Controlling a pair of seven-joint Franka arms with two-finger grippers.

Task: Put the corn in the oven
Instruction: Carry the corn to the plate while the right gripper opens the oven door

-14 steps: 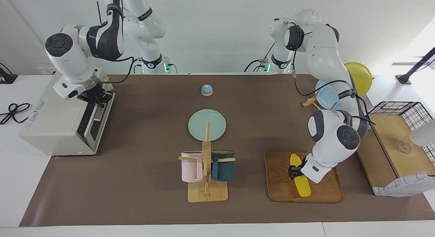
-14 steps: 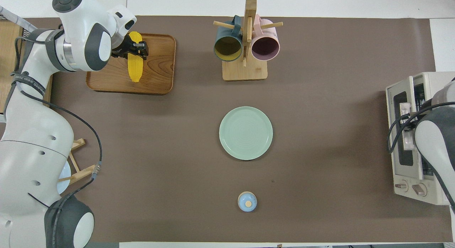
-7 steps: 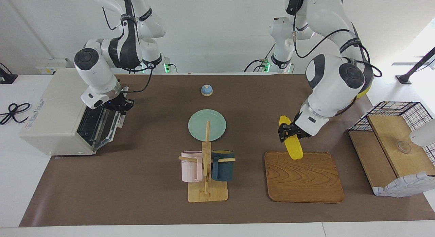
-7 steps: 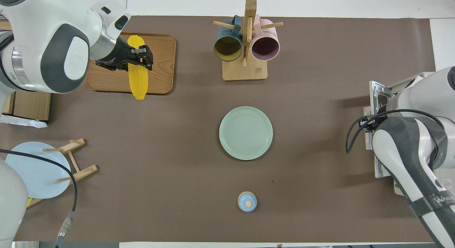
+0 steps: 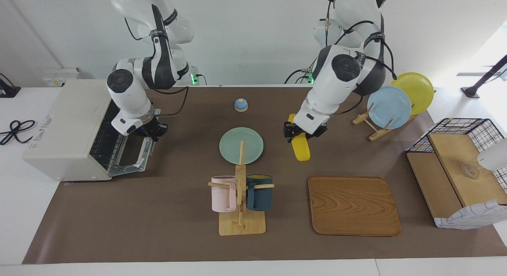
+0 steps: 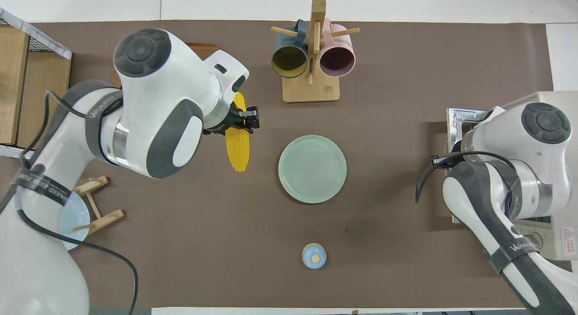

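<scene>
While the left claw [image 5: 302, 135] is gripping the corn [image 5: 300, 147] around its upper half and carrying it in the air, the cob is hanging over bare desk [image 5: 166, 212] beside the green plate [image 5: 241, 145], toward the left arm's end of it. In the overhead view the corn [image 6: 237, 145] is showing just under the claw [image 6: 246, 123], tip pointing toward the robots. The right claw [image 5: 153, 130] is sitting at the top edge of the oven [image 5: 67, 129] door [image 5: 132, 155], which is dropped most of the way open, baring the wire rack; whether its fingers are pinching the handle cannot be told.

The step in hand looks like the carry: the corn is off the wooden tray [image 5: 353, 205] and about halfway along the desk toward the oven, at the right arm's end. The next move probably calls for taking the cob over the plate, lowering it and setting it down there. The right claw will likely need to be holding the door down while the left arm is going to the plate.
</scene>
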